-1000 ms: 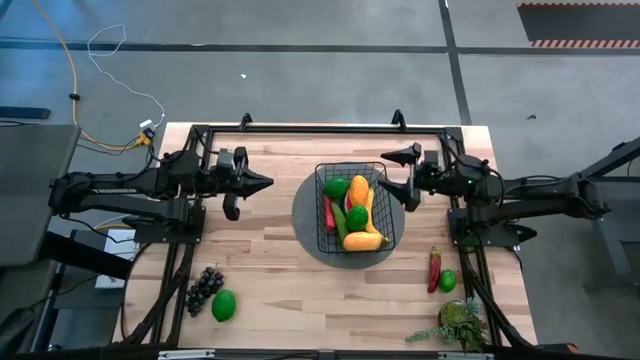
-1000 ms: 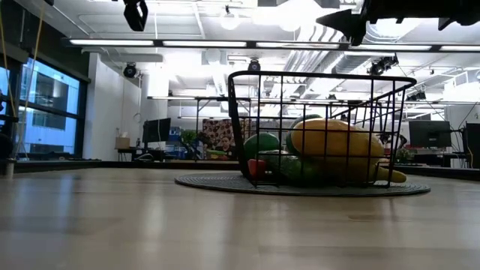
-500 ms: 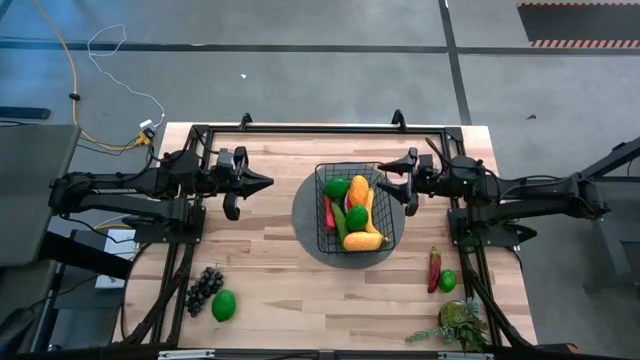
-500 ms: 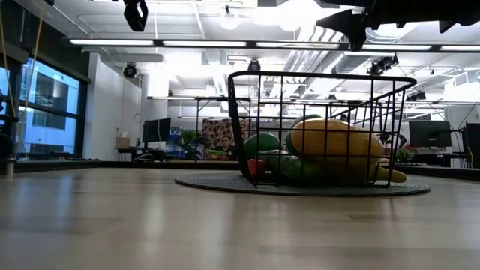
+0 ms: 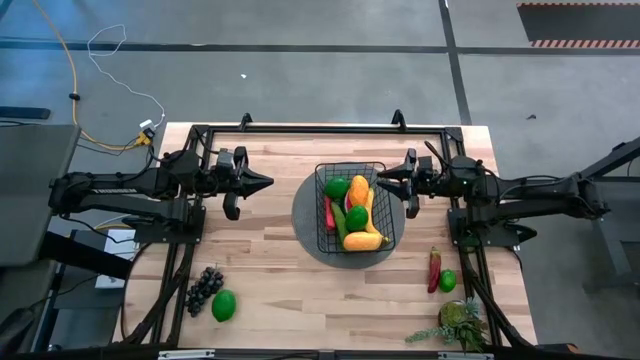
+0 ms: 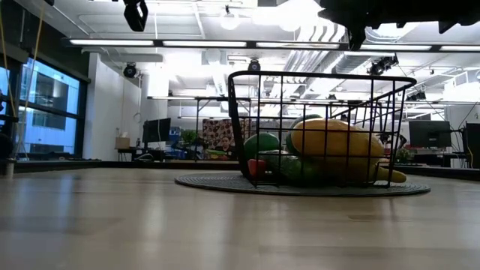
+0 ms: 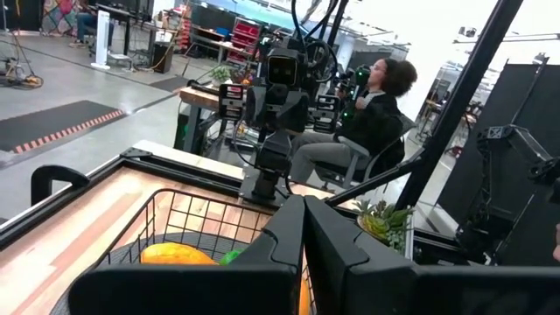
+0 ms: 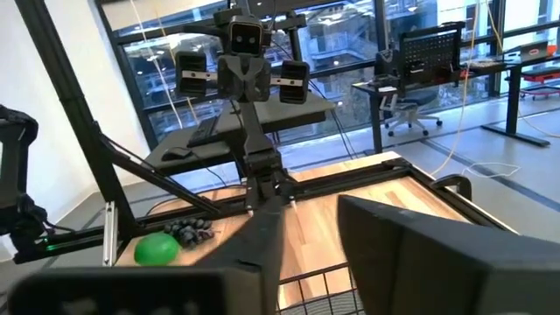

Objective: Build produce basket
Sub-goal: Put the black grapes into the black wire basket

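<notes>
Basket sits mid-bench on a round mat, already holding some produce: yellow pieces, green rounds, a red chili along one side. Loose produce left on the bench: grapes and a green fruit at the near edge on the left arm's side; a red chili and a small green fruit at the near edge on the right arm's side, next to a leafy plant. Right claw hangs just beside the basket's rim on the right side, up in the air, empty; its fingers look a little spread in the right wrist view, nothing between them. Left claw waits well apart from the basket on the left side, fingers pressed together, empty. Key relation, as a judgement: the chili lies back from the right claw toward the arm's own base and toward the near edge, so the right arm is clearly the nearer one; it would need to pull back from the basket and swing to the near edge. The chili's long axis runs roughly near-to-far across the bench, so the claw would likely close across its narrow width. Grapes and the big green fruit fall to the left arm, nearward of its claw.
</notes>
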Controlling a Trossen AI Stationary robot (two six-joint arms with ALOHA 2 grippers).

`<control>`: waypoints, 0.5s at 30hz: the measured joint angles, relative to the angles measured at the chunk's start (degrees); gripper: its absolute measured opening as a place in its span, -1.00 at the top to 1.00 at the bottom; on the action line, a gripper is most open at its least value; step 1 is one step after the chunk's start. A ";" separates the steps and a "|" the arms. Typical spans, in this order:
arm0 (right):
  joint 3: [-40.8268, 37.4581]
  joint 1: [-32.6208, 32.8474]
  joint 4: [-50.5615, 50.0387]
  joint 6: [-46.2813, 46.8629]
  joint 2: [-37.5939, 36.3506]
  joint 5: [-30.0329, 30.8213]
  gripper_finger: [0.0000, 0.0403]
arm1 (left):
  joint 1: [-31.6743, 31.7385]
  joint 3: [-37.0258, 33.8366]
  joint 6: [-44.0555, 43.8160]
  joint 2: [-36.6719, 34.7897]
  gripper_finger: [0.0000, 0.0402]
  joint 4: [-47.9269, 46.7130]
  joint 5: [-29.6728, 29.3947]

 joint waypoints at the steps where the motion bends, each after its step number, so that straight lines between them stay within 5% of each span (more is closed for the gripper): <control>1: 0.00 0.00 0.00 -0.09 0.00 0.00 0.63 | -0.01 -0.01 0.00 0.00 1.00 0.00 0.00; 5: 0.00 0.00 0.00 -0.16 0.00 -0.59 0.95 | -0.01 0.01 0.08 0.00 1.00 0.00 0.00; 15: 0.00 0.00 -0.04 -0.10 0.00 -1.76 0.98 | -0.02 0.00 1.49 0.00 1.00 -0.01 -0.31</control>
